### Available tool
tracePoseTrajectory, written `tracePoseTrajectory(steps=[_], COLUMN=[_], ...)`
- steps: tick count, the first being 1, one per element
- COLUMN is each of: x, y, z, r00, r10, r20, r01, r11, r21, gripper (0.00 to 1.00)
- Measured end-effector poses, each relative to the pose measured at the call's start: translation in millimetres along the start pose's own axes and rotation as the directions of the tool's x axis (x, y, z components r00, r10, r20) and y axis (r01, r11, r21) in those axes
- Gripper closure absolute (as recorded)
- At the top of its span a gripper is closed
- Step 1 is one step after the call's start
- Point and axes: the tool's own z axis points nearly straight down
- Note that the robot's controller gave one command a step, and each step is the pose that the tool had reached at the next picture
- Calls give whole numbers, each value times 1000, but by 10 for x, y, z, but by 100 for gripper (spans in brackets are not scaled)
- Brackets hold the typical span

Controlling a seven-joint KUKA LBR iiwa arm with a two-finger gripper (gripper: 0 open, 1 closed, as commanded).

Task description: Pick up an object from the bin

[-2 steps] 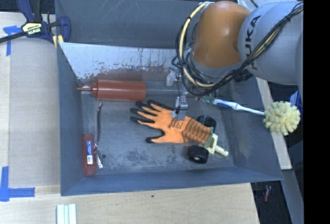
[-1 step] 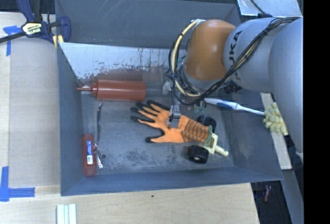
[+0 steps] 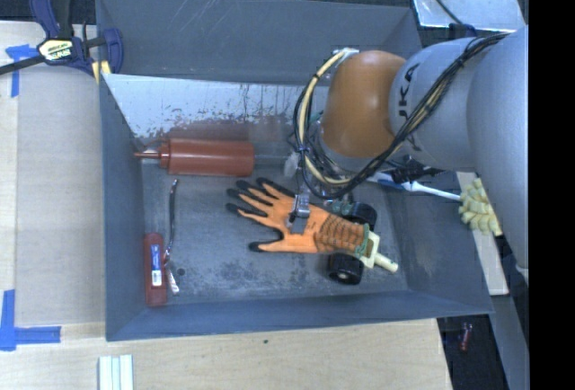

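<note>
My gripper (image 3: 300,205) reaches down from under the arm's orange cover onto an orange glove with black fingers (image 3: 266,202), which lies flat in the middle of the bin. Its tip is at the glove's palm. Just right of it, the glove's ribbed orange cuff lies across a green and cream toy with black wheels (image 3: 343,269). A brown bottle (image 3: 207,156) lies on its side behind the glove, neck pointing left. A blue and white toothbrush (image 3: 419,188) lies at the right, partly under the arm.
A red flat tool (image 3: 156,270) and a thin metal rod (image 3: 171,216) lie along the bin's left side. A pale yellow knobbly thing (image 3: 476,204) sits at the right rim. The arm covers the bin's right rear.
</note>
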Motion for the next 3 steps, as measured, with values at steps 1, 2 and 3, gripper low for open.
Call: tracePoseTrajectory(steps=[1,2,3], x=[-44,-44,2], y=[32,32,141], z=[2,1,0], r00=[1000,1000,990], r10=[29,29,138], r20=[-3,-2,0], r01=[-29,-29,-138], r11=[1000,1000,990], r21=[0,0,1], gripper=[100,100,100])
